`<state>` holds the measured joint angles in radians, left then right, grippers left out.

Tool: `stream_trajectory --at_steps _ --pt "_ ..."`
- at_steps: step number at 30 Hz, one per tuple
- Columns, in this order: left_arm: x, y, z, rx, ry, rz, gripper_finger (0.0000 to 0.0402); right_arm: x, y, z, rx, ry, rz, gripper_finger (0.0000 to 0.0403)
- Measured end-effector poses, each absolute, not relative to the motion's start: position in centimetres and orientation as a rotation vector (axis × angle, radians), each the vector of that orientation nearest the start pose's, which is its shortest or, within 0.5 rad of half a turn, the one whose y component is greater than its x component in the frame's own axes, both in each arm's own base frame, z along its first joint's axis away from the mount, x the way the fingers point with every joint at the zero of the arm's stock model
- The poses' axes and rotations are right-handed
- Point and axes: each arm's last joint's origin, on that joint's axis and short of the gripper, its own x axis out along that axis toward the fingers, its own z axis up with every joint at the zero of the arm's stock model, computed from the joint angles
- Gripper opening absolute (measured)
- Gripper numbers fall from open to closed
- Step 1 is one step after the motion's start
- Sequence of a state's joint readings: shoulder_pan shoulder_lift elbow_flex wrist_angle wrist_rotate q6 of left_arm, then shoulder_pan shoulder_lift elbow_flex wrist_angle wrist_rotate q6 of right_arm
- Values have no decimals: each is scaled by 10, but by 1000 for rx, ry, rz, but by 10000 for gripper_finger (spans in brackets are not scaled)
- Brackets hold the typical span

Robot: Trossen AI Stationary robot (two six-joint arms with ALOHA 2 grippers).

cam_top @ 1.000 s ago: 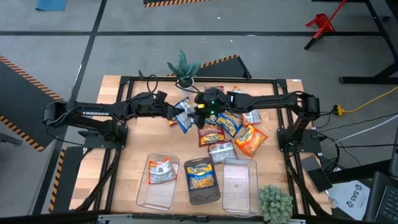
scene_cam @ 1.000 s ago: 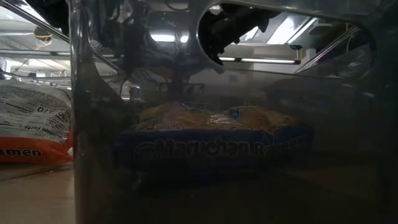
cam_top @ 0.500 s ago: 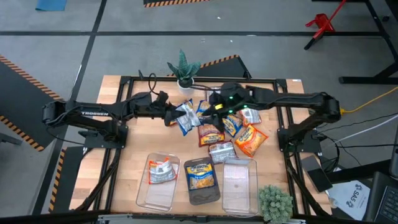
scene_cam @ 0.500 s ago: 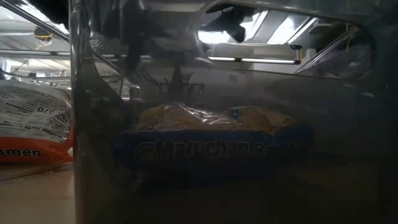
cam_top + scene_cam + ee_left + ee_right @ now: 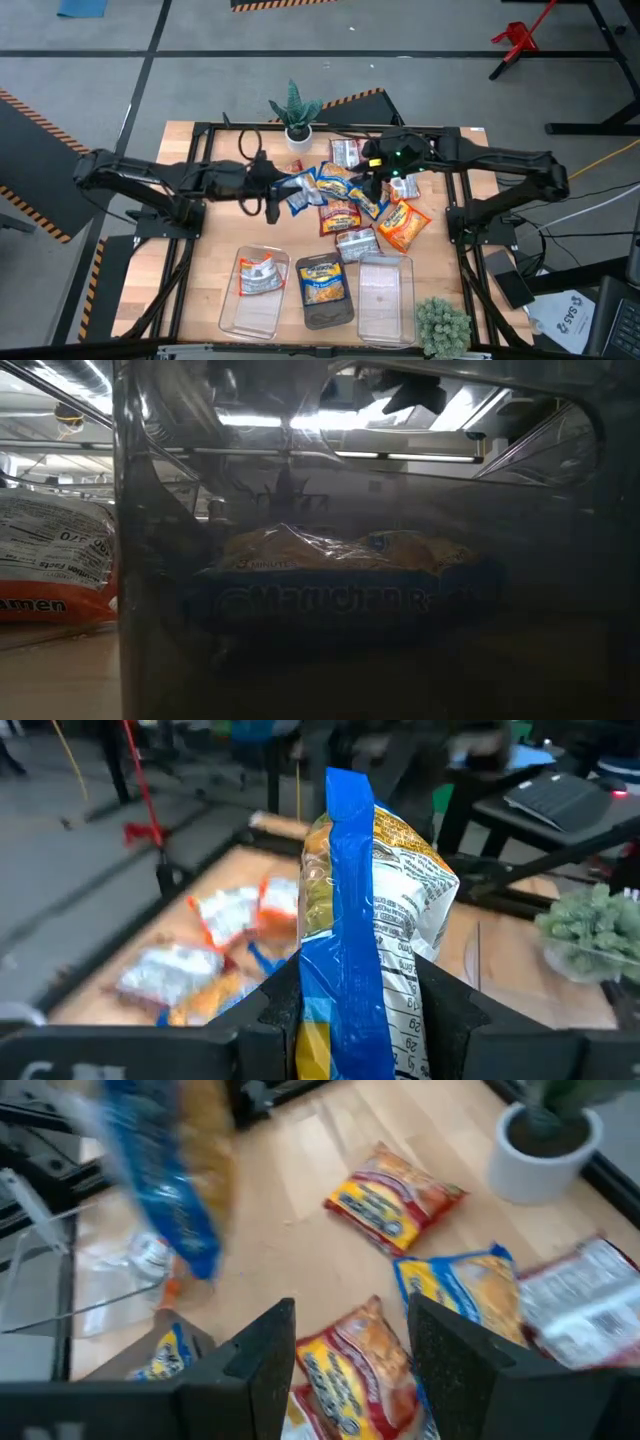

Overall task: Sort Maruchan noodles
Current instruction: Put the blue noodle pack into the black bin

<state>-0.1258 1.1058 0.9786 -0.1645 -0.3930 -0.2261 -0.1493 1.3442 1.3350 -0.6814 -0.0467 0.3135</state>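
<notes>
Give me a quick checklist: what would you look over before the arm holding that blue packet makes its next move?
1. Left tool grips the blue-and-yellow packet: ok, pinched between its fingers.
2. Packet lifted off the table: ok.
3. Middle bin already holds a blue packet, so it looks like the matching one: ok.
4. Right tool empty and open above the pile: ok.
5. Right arm away from the bins: ok.
6. Grip firm enough to carry the packet: cannot tell.

Loose noodle packets (image 5: 362, 205), orange, blue-and-yellow, red-and-silver, lie clustered mid-table. One blue-and-yellow packet (image 5: 365, 920) stands on edge, held. Near side: two binned packets (image 5: 262, 274).
</notes>
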Motion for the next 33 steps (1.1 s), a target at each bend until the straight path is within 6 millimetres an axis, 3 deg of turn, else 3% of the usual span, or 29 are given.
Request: stream_trajectory --at_steps 8,22,33 --pt "264 -77 351 50 299 239 116 271 -40 353 383 737 -235 179" --pt "319 -176 308 325 392 340 116 266 -39 348 363 806 -236 179" --pt "334 -234 276 518 453 400 116 265 -40 347 321 826 -268 179"
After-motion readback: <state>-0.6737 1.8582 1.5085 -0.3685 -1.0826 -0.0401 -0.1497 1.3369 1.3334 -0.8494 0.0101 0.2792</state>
